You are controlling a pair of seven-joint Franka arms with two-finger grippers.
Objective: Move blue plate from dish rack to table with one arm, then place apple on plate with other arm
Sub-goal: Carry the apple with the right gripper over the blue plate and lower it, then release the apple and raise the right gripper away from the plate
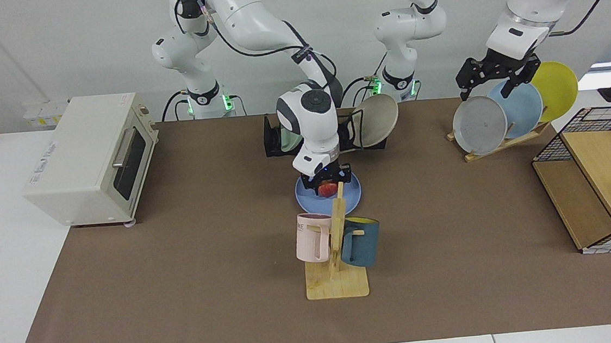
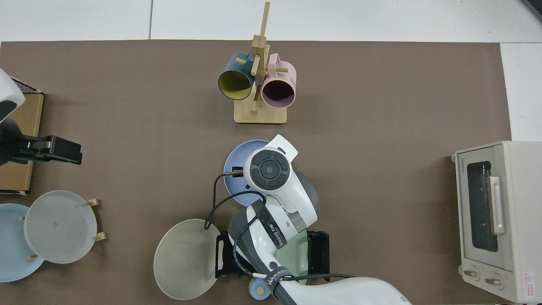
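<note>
The blue plate (image 1: 308, 199) lies flat on the table (image 1: 182, 268) just in front of the dish rack (image 1: 273, 141). My right gripper (image 1: 328, 184) reaches down over the plate and is shut on the red apple (image 1: 327, 190), which sits low at the plate's surface. In the top view the right arm's wrist covers the apple, and only the plate's edge (image 2: 234, 169) shows. My left gripper (image 1: 494, 81) hangs open and holds nothing above the wooden plate stand at the far side, well away from the plate.
A wooden mug tree (image 1: 337, 256) with a pink and a dark blue mug stands directly in front of the plate. The rack holds a pale green and a beige plate (image 1: 378, 119). A toaster oven (image 1: 92, 158), the stand of grey, sky-blue and yellow plates (image 1: 503, 115) and a wire-and-wood shelf (image 1: 600, 175) line the sides.
</note>
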